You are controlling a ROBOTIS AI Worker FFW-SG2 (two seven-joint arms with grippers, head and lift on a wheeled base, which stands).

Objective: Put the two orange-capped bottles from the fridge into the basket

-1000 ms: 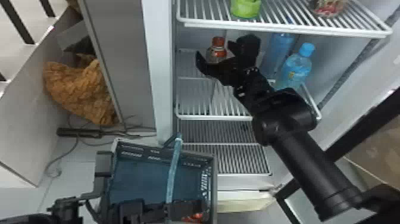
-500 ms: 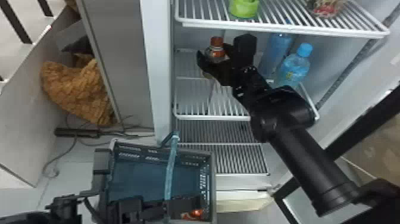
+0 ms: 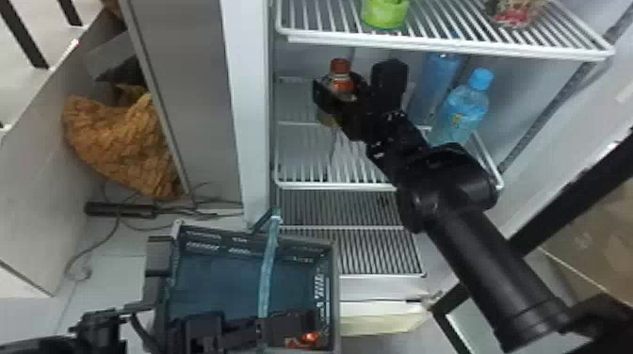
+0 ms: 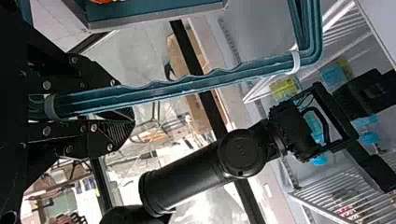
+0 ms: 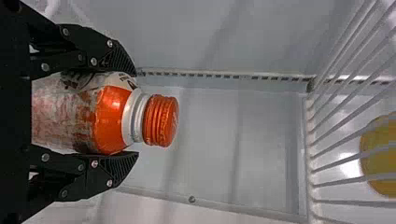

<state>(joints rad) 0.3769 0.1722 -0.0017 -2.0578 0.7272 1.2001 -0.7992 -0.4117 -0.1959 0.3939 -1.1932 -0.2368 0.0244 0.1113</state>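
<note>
Presently, basket (image 3: 212, 287): just in front of the fridge (image 3: 249, 94), toward my left; an orange-red item (image 3: 308, 338) lies in its near right corner. I take this to be the first of the two bottles, largely hidden by my arm, so that half of the task is probably done.

Orange-capped bottle (image 5: 112, 116): the second one, inside the fridge at the middle shelf (image 3: 301, 184), cap uppermost. I cannot tell whether its base rests on the wires or has cleared them.

Right gripper (image 5: 135, 113): my two fingers lie along opposite sides of the bottle, below the cap, pinching its body between them. The grasp appears made; removal is not.

Left gripper (image 4: 122, 105): my fingers are clamped on the basket handle (image 4: 187, 84), which stands up over the opening; this seems meant to steady the basket for the delivery.

Blue-capped bottle (image 3: 461, 110): on the same shelf, farther to my right, beside my right arm; no part of the task, to be left where it is.

Remaining: as I judge it, I have to draw the held bottle out beneath the upper shelf (image 3: 447, 49), carry it down to my left, pass it clear of the handle, and release it in the basket.
</note>
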